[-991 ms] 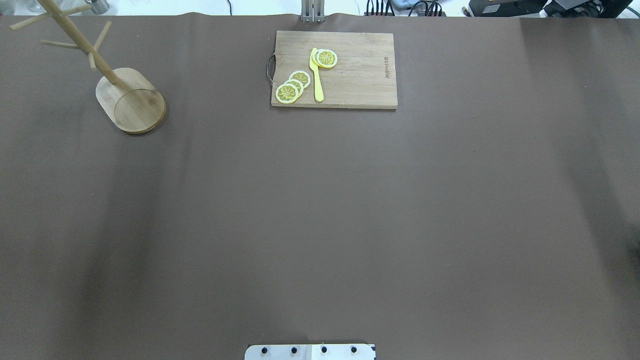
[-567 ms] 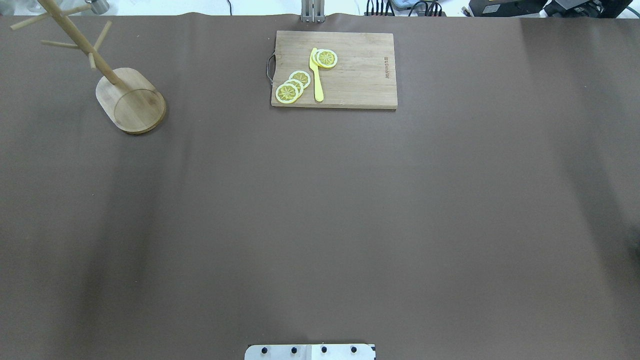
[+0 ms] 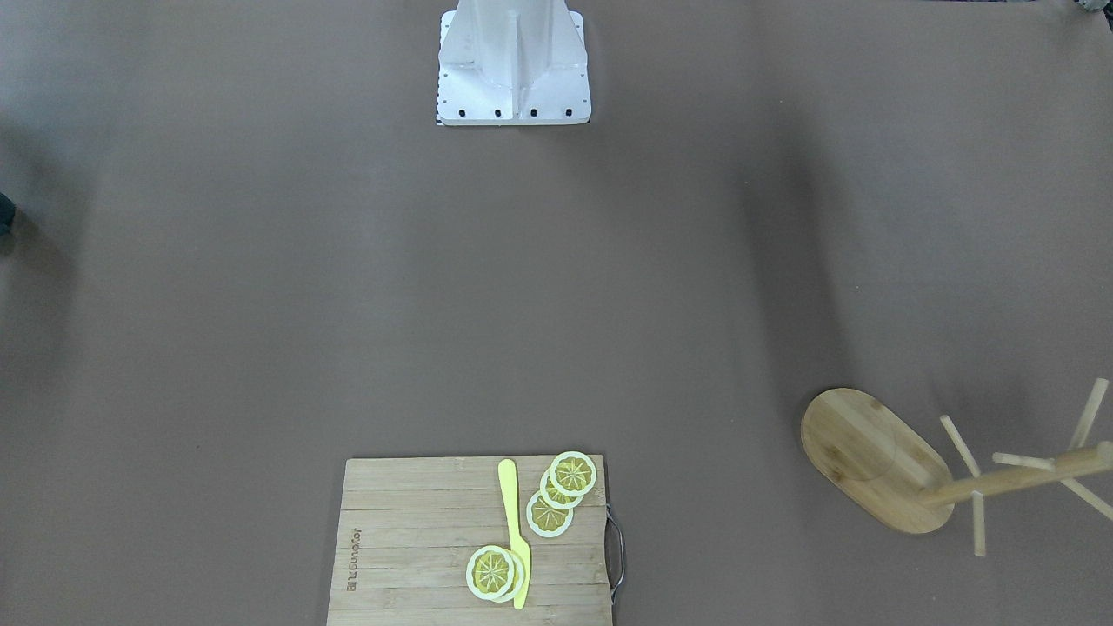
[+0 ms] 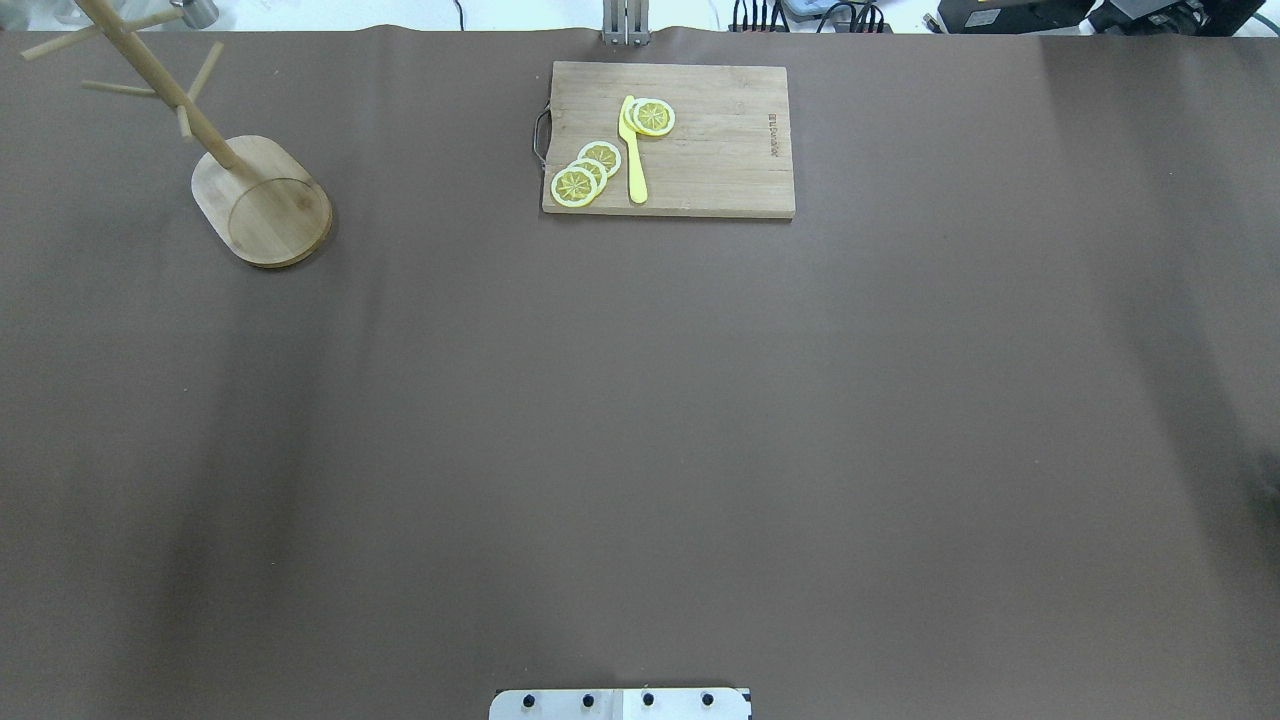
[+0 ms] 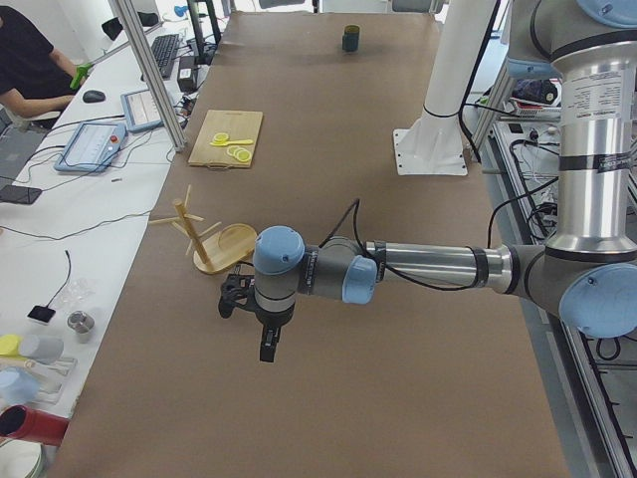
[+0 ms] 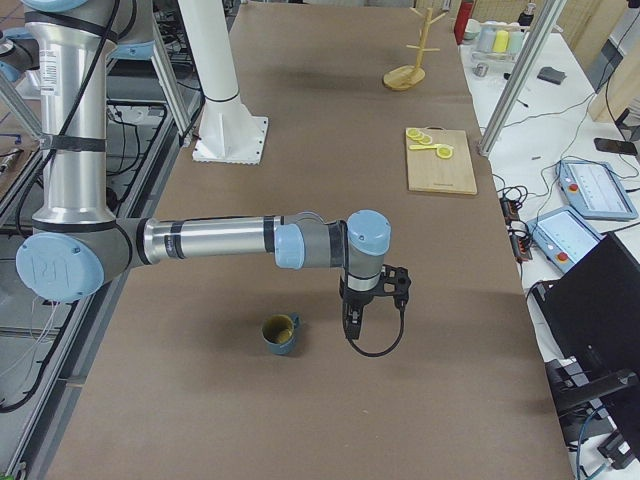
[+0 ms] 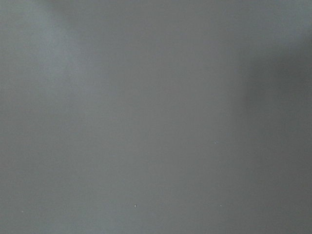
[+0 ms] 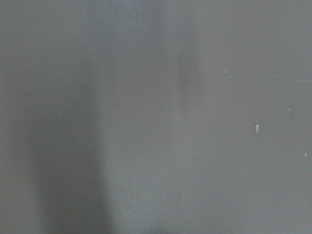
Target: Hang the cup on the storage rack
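Observation:
The blue-grey cup (image 6: 281,333) with its yellow inside stands upright near the table's right end; it also shows far off in the exterior left view (image 5: 350,38). My right gripper (image 6: 352,325) hangs pointing down beside the cup, apart from it; I cannot tell whether it is open or shut. The bamboo storage rack (image 4: 262,200) stands at the far left, with nothing on its pegs (image 3: 874,469) (image 5: 214,239). My left gripper (image 5: 267,349) hangs pointing down over the table on the camera's side of the rack in the exterior left view; I cannot tell whether it is open or shut. Both wrist views show only brown table cover.
A wooden cutting board (image 4: 668,140) with lemon slices (image 4: 586,172) and a yellow knife (image 4: 633,150) lies at the far middle. The robot's white base (image 3: 513,61) stands at the near edge. Desks with equipment and a seated person (image 5: 30,60) lie beyond the far side.

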